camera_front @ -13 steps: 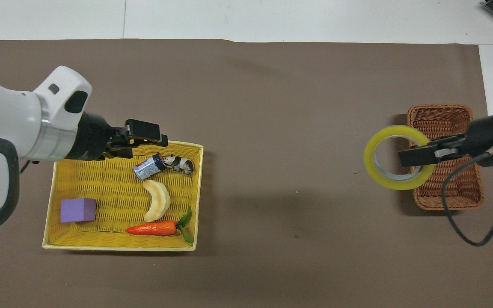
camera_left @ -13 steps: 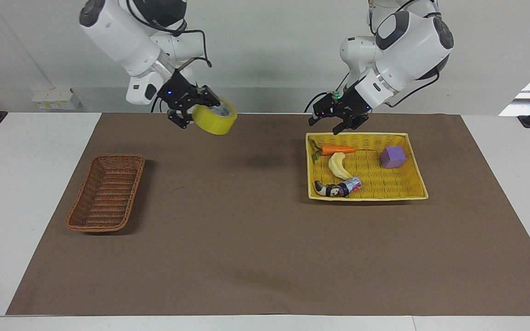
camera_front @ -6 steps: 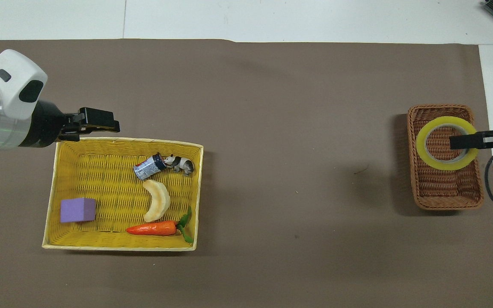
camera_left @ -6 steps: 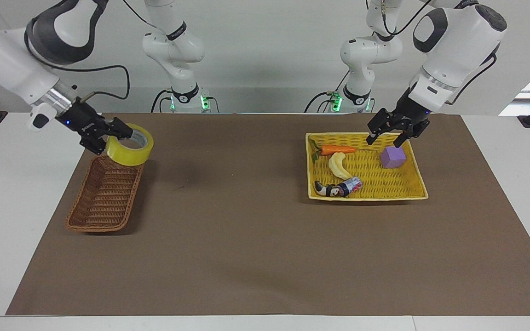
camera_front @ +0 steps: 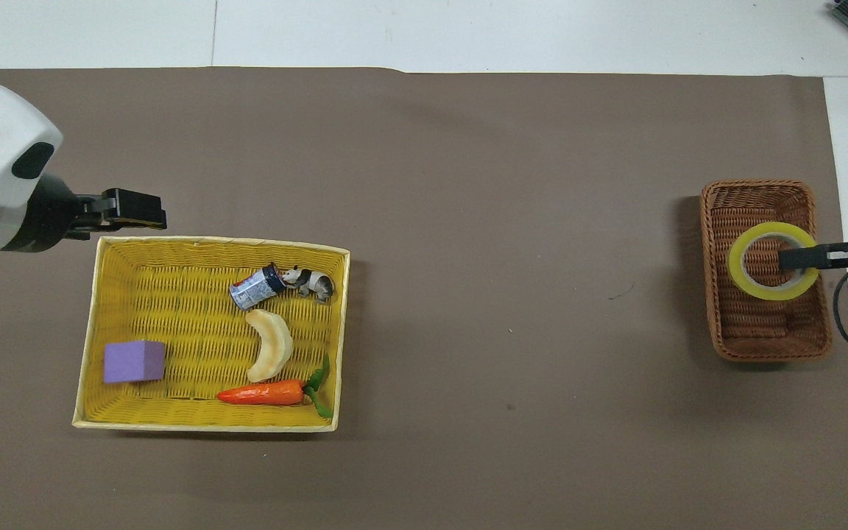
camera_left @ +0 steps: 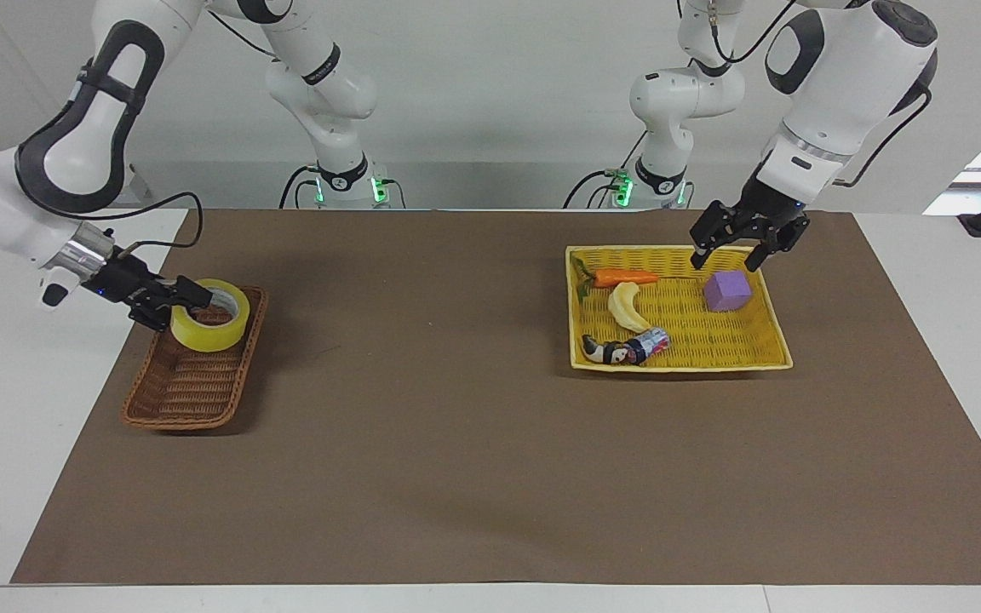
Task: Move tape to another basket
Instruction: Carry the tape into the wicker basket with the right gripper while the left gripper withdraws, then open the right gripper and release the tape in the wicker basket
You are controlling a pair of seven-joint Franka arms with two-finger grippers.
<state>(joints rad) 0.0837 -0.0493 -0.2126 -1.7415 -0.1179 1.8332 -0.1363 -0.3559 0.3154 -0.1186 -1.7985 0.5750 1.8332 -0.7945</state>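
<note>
R gripper [camera_left: 174, 300] clamps tape [camera_left: 210, 313] over basket [camera_left: 192, 385].

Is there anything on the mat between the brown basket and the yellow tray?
Nothing: both views show only bare brown mat between the brown basket and the yellow tray.

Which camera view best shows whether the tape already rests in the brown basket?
The facing view: from the side, the tape is still above the basket, gripped by the right gripper. The overhead view shows only its ring over the basket's floor, not its height.
</note>
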